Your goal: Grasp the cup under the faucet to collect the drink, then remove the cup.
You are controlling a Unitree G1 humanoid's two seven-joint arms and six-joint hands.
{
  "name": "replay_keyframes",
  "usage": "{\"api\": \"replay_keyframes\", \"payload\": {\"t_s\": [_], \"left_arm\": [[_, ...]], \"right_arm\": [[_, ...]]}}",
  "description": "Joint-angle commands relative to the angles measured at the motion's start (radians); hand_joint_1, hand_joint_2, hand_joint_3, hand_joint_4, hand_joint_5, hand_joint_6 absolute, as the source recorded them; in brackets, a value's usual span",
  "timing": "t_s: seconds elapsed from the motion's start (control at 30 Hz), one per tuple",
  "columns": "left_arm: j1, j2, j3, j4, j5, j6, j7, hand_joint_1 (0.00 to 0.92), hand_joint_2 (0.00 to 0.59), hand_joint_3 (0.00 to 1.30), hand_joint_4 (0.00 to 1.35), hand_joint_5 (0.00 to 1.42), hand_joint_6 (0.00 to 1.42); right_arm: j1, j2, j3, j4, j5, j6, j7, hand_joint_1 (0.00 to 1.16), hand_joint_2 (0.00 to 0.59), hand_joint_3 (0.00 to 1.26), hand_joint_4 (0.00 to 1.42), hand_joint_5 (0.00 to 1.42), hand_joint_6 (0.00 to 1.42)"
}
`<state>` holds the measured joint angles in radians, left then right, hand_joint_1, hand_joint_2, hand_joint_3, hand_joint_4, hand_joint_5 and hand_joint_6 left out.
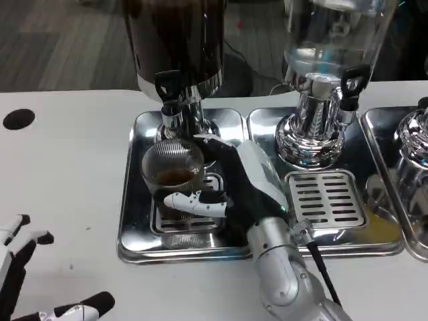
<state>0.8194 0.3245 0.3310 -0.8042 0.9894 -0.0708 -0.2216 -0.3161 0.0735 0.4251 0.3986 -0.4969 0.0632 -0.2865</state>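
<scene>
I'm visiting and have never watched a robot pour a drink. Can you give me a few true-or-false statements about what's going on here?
1. The right hand holds the cup. True.
2. The cup is full to the brim. False: only a little brown drink lies at the bottom.
3. The cup stands under the faucet of the dark dispenser. True.
4. The left hand presses the faucet. False: it is low over the table, fingers apart, holding nothing.
5. The clear dispenser stands to the left of the dark one. False: it stands to its right.
</scene>
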Motion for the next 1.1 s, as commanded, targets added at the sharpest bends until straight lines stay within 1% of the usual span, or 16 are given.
{"api": "replay_keyframes", "payload": {"t_s": [0.03, 0.2, 0.77, 1.1], "left_arm": [[-0.004, -0.003, -0.004, 0.003, 0.002, -0.002, -0.018, 0.000, 0.065, 0.31, 0.12, 0.19, 0.48], [-0.016, -0.005, -0.016, 0.006, 0.011, 0.000, -0.027, 0.000, 0.067, 0.31, 0.12, 0.19, 0.48], [-0.056, -0.007, -0.047, 0.012, 0.032, 0.011, -0.052, 0.000, 0.073, 0.31, 0.12, 0.19, 0.47], [-0.081, -0.008, -0.064, 0.025, 0.047, 0.020, -0.062, 0.000, 0.074, 0.31, 0.12, 0.19, 0.46]], "right_arm": [[0.018, 0.022, -0.003, 0.001, 0.005, -0.021, -0.019, 0.72, 0.088, 0.41, 0.37, 0.33, 0.16], [0.023, 0.012, -0.015, -0.010, 0.014, -0.029, -0.017, 0.72, 0.098, 0.41, 0.43, 0.39, 0.19], [0.055, -0.021, -0.045, -0.082, 0.018, -0.030, 0.013, 0.71, 0.106, 0.42, 0.46, 0.41, 0.21], [0.070, -0.040, -0.052, -0.108, 0.017, -0.041, 0.024, 0.71, 0.106, 0.43, 0.47, 0.42, 0.22]]}}
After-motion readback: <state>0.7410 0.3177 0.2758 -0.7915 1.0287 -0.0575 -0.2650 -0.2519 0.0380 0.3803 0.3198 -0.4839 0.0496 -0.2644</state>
